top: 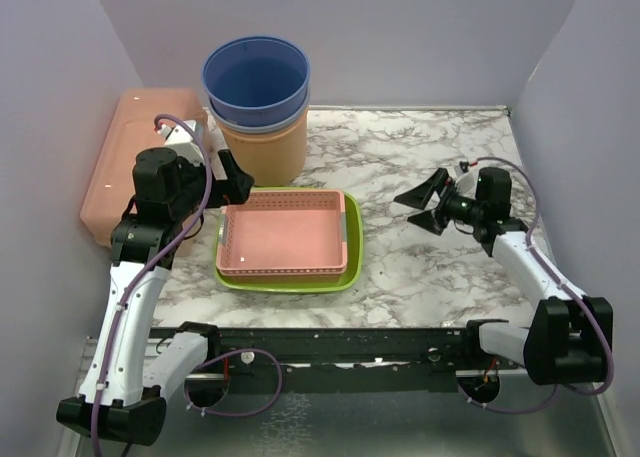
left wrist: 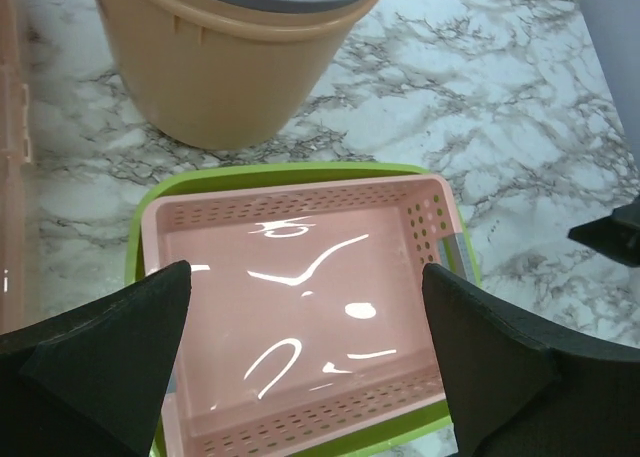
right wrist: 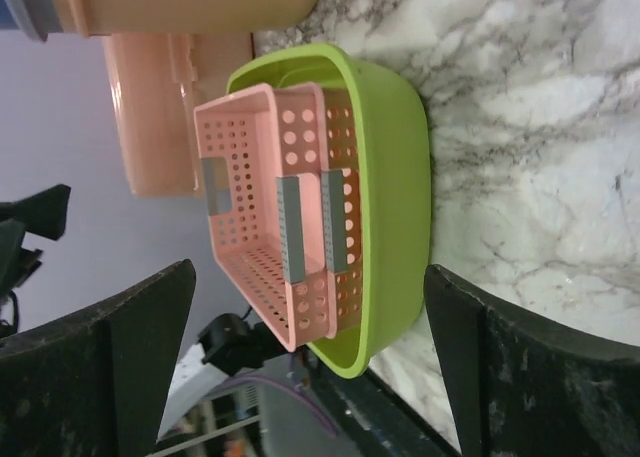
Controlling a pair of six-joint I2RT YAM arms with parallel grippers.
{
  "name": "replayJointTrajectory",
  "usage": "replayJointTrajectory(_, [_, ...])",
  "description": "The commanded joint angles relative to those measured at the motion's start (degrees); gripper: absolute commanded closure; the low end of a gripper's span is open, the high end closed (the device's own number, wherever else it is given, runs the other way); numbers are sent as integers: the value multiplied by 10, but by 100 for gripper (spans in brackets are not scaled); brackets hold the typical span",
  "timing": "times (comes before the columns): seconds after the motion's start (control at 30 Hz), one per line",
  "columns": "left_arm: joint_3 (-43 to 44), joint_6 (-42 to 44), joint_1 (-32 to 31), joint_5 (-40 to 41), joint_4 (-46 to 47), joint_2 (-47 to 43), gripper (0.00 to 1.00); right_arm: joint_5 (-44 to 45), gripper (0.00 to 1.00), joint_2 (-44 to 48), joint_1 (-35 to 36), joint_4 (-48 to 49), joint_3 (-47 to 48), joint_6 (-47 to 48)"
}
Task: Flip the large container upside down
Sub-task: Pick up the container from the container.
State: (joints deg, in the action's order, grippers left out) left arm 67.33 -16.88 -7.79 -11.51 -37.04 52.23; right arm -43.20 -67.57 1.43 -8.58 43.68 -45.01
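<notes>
Pink rectangular container (top: 108,182) against left wall, beside buckets (top: 262,142), left tool (left wrist: 305,282), right tool (top: 411,209) gaping, empty

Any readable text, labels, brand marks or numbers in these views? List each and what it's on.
No readable text, label, brand or number in any view.
Grey strips on the pink basket: blank.
Orange bucket, blue bucket, green tray, pink storage bin: no markings visible.

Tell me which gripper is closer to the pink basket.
Left. The left gripper hangs open by the far left corner of the pink basket. The right gripper, also open, sits well off to the basket's right, apart from it.
</notes>
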Motion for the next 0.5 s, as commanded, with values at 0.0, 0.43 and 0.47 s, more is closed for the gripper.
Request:
replayJointTrajectory(0.0, [-14,-19,-3,-60,-19,-11,2,-76,0,-9,0,222,-70,-157])
replayJointTrajectory(0.43, [-37,-17,-123,29,-102,7,1,-44,0,-36,39,-135,100,155])
replayJointTrajectory(0.47, [-40,-21,-133,51,-109,9,1,-41,0,-36,51,-131,97,152])
